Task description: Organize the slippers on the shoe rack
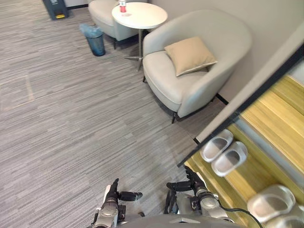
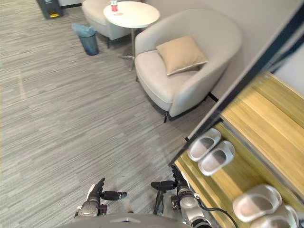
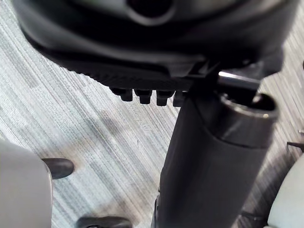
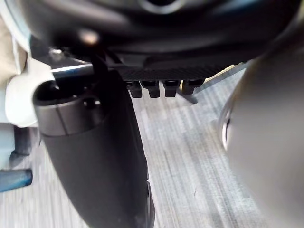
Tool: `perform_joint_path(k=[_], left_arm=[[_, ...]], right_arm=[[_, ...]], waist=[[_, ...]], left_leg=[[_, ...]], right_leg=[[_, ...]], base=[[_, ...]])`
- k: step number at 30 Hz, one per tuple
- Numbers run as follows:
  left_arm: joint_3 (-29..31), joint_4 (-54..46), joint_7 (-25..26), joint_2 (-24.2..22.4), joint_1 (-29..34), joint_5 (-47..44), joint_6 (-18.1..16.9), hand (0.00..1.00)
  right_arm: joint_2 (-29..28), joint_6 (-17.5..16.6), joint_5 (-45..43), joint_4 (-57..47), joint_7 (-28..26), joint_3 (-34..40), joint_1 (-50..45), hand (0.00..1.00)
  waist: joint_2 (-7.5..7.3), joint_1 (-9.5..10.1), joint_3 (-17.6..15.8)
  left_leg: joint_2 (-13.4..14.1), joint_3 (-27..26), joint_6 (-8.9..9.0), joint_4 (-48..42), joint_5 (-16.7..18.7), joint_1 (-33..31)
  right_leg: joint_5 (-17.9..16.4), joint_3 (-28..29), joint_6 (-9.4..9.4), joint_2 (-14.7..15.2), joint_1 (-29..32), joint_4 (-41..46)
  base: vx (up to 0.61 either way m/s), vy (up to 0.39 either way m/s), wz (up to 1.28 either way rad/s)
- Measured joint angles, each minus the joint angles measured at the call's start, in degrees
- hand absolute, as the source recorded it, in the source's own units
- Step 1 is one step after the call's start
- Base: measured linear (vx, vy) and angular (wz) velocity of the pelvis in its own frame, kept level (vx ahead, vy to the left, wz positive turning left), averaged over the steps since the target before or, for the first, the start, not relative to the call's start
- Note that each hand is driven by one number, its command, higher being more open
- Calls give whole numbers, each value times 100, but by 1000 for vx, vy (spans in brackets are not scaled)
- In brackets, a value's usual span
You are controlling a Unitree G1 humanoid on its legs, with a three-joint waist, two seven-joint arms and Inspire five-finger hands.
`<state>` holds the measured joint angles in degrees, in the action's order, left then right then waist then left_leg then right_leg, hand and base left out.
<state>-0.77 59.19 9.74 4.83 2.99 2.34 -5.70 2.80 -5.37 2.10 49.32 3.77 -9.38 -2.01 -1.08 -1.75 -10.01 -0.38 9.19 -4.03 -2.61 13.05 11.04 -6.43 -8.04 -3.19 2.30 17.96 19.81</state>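
Two pairs of pale grey slippers sit on the wooden shoe rack [image 1: 269,118] at the right. One pair lies side by side on a lower shelf, slipper [image 1: 217,144] next to slipper [image 1: 230,158]. The other pair [image 1: 271,201] lies nearer me at the lower right corner. My left hand [image 1: 112,201] and right hand [image 1: 196,188] hang low over the carpet, left of the rack. Both are open and hold nothing. In the wrist views the left thumb [image 3: 213,166] and right thumb [image 4: 95,156] stand out over bare carpet.
A light armchair [image 1: 209,80] with a tan cushion [image 1: 189,55] stands beyond the rack's end. Behind it are a round white table [image 1: 139,15], a blue bin [image 1: 94,40] and a second armchair [image 1: 102,14]. Grey carpet spreads to the left.
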Motion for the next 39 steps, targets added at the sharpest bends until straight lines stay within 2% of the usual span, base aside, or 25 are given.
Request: perform_joint_path(k=[1, 2, 3, 4, 6, 8, 12, 13, 14, 16, 17, 19, 21, 23, 25, 26, 27, 29, 30, 31, 32, 34, 35, 37, 39], left_arm=[[-1, 10, 1, -8, 26, 1, 0, 100], [-3, 24, 2, -74, 5, 2, -6, 100], [-3, -4, -1, -120, -22, 4, -11, 100], [3, -12, -6, -139, -74, 14, -5, 100], [4, -69, -1, -128, -121, 34, -6, 100], [0, -350, 53, -146, -124, 54, -31, 100], [-10, -428, 53, -235, -240, 56, -45, 100], [-55, -426, 55, -216, -321, 58, -39, 100], [-138, -433, 57, -241, -302, 61, -42, 100], [-234, -508, 82, -122, -298, 68, -37, 100], [-235, -495, 104, -48, -279, 65, -39, 100], [-227, -445, 129, -25, -248, 66, -38, 100], [-216, -283, 108, 14, -205, 69, -12, 100], [-206, -248, 99, -81, -196, 70, -2, 100], [-188, -249, 102, -76, -120, 73, -3, 100], [-179, -245, 117, -12, -144, 71, 4, 100], [-172, -214, 140, -1, -151, 67, 5, 100], [-165, -129, 132, -22, -188, 63, 12, 100], [-165, -97, 103, -20, -184, 63, 18, 100], [-167, -97, 70, 11, -158, 63, 18, 100], [-162, -31, 68, -27, -169, 61, 27, 100], [-161, -97, 49, -175, -156, 65, -28, 100], [-7, -125, 39, -280, -183, 66, -26, 100], [328, -400, 22, -373, -176, 60, -6, 100], [439, -619, 50, -404, -155, 61, -51, 100]], right_arm=[[5, -14, -1, -50, -6, -28, -36, 100], [8, -10, -1, -50, -9, -19, -3, 100], [11, 3, -1, -20, -4, 28, 51, 100], [-17, 31, -1, 43, -2, 47, 70, 100], [-27, 70, -11, 53, -1, 28, 2, 100], [-38, 56, -102, 52, 35, 17, 7, 100], [-23, 24, -215, 46, 99, -39, 221, 100], [-49, 24, -215, 38, 129, -76, 207, 100], [-25, 25, -215, -8, 131, -79, 58, 100], [-123, 59, -213, 28, 133, -169, -143, 100], [-194, 61, -211, 31, 98, -223, -157, 100], [-219, 53, -206, 27, 76, -313, -172, 100], [-258, 43, -129, -1, 50, -368, -136, 100], [-132, 85, -90, 61, 52, -435, 28, 100], [-126, 115, -83, 41, 38, -428, 43, 100], [-181, 86, -19, -7, 37, -438, 36, 100], [-191, 39, 17, -70, 29, -474, 58, 100], [-168, 20, 15, -113, 28, -532, 60, 100], [-158, -41, 9, -195, 16, -543, 90, 100], [-166, -43, 11, -194, 18, -540, 78, 100], [-120, -32, 12, -143, 18, -526, 117, 100], [-34, 3, 12, -122, 49, -397, 151, 100], [-24, 61, 3, -105, 71, -290, 135, 100], [-38, 153, 8, -138, 76, -319, 49, 100], [-128, 154, 6, -143, 131, -314, -12, 100]], waist=[[-31, -60, 44], [74, -32, 38], [189, -31, 40], [194, -41, 26], [118, -36, -16], [-15, 49, -39], [-48, 113, -67], [-129, 97, -120], [-64, 90, -79], [-323, 132, 63], [-232, 122, 17], [-141, 75, -34], [-286, 63, 19], [-42, 114, -53], [-28, 40, -134], [-99, -15, -136], [-110, -9, -146], [-61, -21, -182], [-70, -71, -189], [-154, -107, -189], [2, -115, -205], [164, -28, -170], [222, -91, -207], [222, -52, -277], [157, 121, -302]], left_leg=[[37, 286, 128, -159, 176, 4], [144, 369, 195, -288, 223, -23], [247, 356, 469, -675, 272, -271], [274, 135, 863, -1216, 215, -546], [456, -642, 1140, -2306, 140, -949], [945, -2017, 1016, -3338, 432, -1369], [1271, -2852, 936, -3236, 620, -2029], [1275, -3280, 616, -2663, 372, -2250], [1219, -3483, 316, -1886, -489, -2290], [983, -3340, 322, -1624, -531, -2140], [1006, -3255, 335, -1404, -561, -1971], [1030, -3154, 348, -1237, -568, -1798], [713, -3076, 386, -1232, -391, -1647], [704, -3030, 425, -1070, -321, -1330], [613, -2761, 422, -698, -229, -737], [665, -2570, 422, -582, -148, -574], [756, -2388, 521, -534, -69, -475], [862, -2188, 631, -489, 9, -385], [904, -1942, 782, -426, 104, -256], [815, -1738, 955, -377, 207, -121], [994, -1572, 993, -387, 262, -16], [1046, -1305, 986, -721, 154, -185], [1109, -1082, 1084, -1602, 132, -535], [1419, -1132, 1677, -4166, -170, -1487], [1774, -1890, 1431, -5240, -27, -1877]], right_leg=[[294, 150, 282, -93, -47, 154], [110, -52, 343, -94, -73, 257], [-15, -381, 479, -56, -152, 299], [-87, -589, 589, 2, -337, 208], [-100, -747, 611, -2, -1050, -325], [-101, -958, 613, -63, -1885, -948], [-102, -1145, 611, -68, -2184, -1131], [-167, -1398, 493, 24, -2392, -1064], [-292, -1538, 283, -11, -2515, -938], [-469, -1512, 100, 201, -2434, -454], [-610, -1389, 74, 228, -2225, -94], [-798, -1305, 22, 103, -2276, -554], [-122, -1316, -102, 386, -2234, -891], [-227, -1219, -144, 576, -1864, 479], [-92, -836, 330, 838, -1180, 2606], [-606, -679, 305, 708, -952, 2841], [-945, -606, 380, 441, -627, 2624], [-998, -564, 389, 190, -248, 2161], [-791, -487, 247, 65, 62, 1256], [34, -312, 339, 63, 43, 578], [-142, -472, 439, -12, -165, 594], [-540, -672, 512, 40, -232, 750], [-726, -942, 525, 92, -544, 637], [-751, -1167, 544, -69, -1496, -71], [-754, -1126, 549, -181, -2241, -584]], base=[[391, -195, 116], [610, -288, 136], [629, -266, 128], [521, -222, 132], [505, -241, 125], [462, -201, 94], [266, 8, 33], [301, 83, 60], [310, 106, 72], [431, 138, 55], [366, 123, 40], [217, 61, 28], [288, 28, 48], [276, 114, 39], [316, 117, 65], [275, -112, 90], [288, -167, 91], [366, -197, 78], [523, -270, 104], [483, -260, 115], [514, -274, 89], [473, -252, 73], [503, -264, 102], [581, -269, 75], [488, -149, -7]])
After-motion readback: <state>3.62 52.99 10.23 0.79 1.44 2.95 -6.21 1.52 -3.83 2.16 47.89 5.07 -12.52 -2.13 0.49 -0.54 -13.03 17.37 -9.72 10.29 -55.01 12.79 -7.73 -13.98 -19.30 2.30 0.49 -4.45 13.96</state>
